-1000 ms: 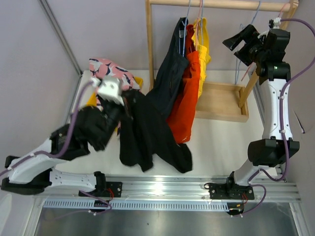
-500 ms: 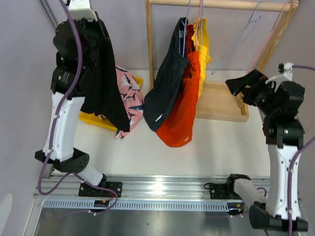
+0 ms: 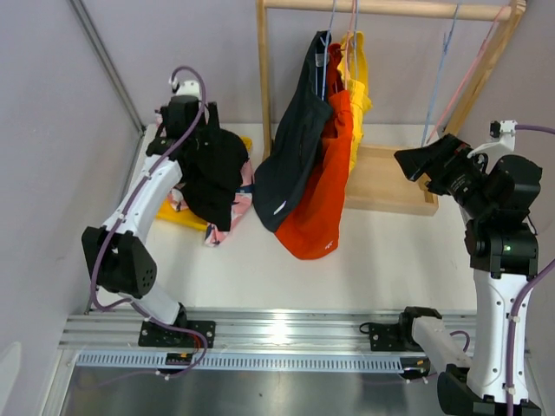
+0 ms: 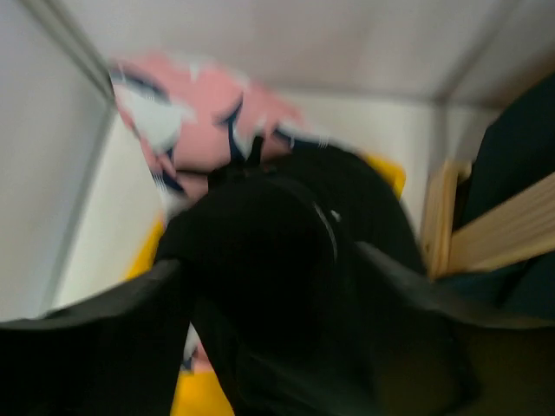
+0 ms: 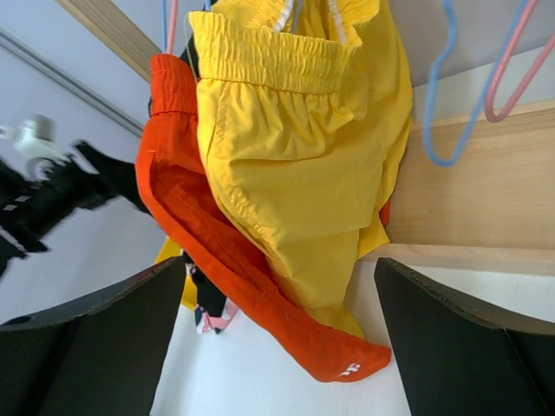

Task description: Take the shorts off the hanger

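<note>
Three pairs of shorts hang on hangers from the wooden rack (image 3: 390, 9): dark slate grey (image 3: 295, 147), orange-red (image 3: 325, 195) and yellow (image 3: 360, 82). Black shorts (image 3: 215, 172) lie on a pile at the table's left, over pink printed shorts (image 3: 232, 201) and a yellow cloth (image 3: 173, 212). My left gripper (image 3: 204, 143) hovers right over the pile, its jaws spread wide around the black shorts (image 4: 286, 243). My right gripper (image 3: 418, 161) is open at the rack's right side, facing the yellow shorts (image 5: 295, 147) and orange-red shorts (image 5: 217, 260), apart from both.
An empty blue hanger (image 3: 438, 78) and an empty pink hanger (image 3: 473, 61) hang at the rail's right end. The rack's wooden base (image 3: 390, 178) lies under the hanging shorts. A grey wall and metal post (image 3: 108, 65) close the left side.
My left arm swung down from high at the left and now stands over the pile. Its jaws opened and the black shorts dropped onto the pink pair. The right arm barely moved in the last half second.
</note>
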Controlling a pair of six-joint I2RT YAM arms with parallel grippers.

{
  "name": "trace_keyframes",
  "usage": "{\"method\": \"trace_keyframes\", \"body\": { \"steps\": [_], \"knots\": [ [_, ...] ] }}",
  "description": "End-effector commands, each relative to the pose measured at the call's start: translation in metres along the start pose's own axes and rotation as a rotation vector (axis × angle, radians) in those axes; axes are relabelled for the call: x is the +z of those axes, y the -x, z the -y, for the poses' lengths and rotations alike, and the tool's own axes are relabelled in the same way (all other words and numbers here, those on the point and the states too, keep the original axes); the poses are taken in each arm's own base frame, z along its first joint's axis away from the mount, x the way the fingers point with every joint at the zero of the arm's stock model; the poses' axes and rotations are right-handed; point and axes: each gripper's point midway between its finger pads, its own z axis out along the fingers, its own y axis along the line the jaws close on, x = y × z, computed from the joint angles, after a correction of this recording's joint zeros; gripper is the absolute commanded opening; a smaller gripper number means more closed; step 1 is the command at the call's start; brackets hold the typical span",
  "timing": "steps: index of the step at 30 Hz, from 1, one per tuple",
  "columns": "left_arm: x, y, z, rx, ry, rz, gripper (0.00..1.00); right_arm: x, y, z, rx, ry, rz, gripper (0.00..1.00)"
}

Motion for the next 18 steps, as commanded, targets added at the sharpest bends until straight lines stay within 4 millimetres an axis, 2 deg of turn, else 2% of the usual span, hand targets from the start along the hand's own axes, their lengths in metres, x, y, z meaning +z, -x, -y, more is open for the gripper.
{"method": "trace_keyframes", "body": {
  "steps": [1,3,4,5,6,7,8,10,11,13,14,15,17,18],
  "knots": [
    [-0.032,0.017,-0.008,-0.142,-0.036,0.098,0.99,-0.007,0.032,-0.037,-0.03,0.127,0.087,0.99],
    [-0.043,0.005,-0.007,-0.155,-0.056,0.07,0.99,0.001,0.045,-0.045,-0.029,0.16,0.101,0.99],
    [-0.056,-0.013,-0.008,-0.165,-0.07,0.047,0.99,0.004,0.054,-0.05,-0.035,0.176,0.13,1.0],
    [-0.067,-0.016,-0.002,-0.168,-0.095,0.053,0.99,0.011,0.062,-0.053,-0.023,0.183,0.137,0.99],
    [-0.076,-0.031,0.0,-0.161,-0.106,0.031,0.99,0.015,0.069,-0.061,-0.031,0.211,0.156,1.0],
    [-0.098,-0.024,-0.002,-0.174,-0.122,0.063,0.99,0.021,0.074,-0.062,-0.026,0.21,0.167,0.99],
    [-0.108,-0.042,0.007,-0.162,-0.158,0.025,0.99,0.032,0.081,-0.064,-0.022,0.214,0.168,0.99],
    [-0.129,-0.057,0.012,-0.169,-0.199,-0.014,0.99,0.047,0.086,-0.072,-0.028,0.226,0.177,0.99],
    [-0.144,-0.072,0.013,-0.164,-0.227,-0.03,0.99,0.055,0.089,-0.075,-0.038,0.229,0.178,0.99],
    [-0.16,-0.092,0.011,-0.154,-0.249,-0.073,0.99,0.081,0.094,-0.08,-0.044,0.229,0.173,0.99],
    [-0.169,-0.111,0.008,-0.144,-0.254,-0.097,0.99,0.091,0.096,-0.08,-0.05,0.224,0.172,0.99],
    [-0.174,-0.119,0.005,-0.143,-0.256,-0.11,0.99,0.114,0.093,-0.074,-0.047,0.213,0.154,0.98],
    [-0.182,-0.154,0.0,-0.12,-0.263,-0.154,0.99,0.132,0.101,-0.079,-0.053,0.211,0.18,0.94],
    [-0.183,-0.159,-0.001,-0.112,-0.267,-0.151,0.99,0.158,0.098,-0.069,-0.052,0.19,0.177,0.92]
  ]
}}
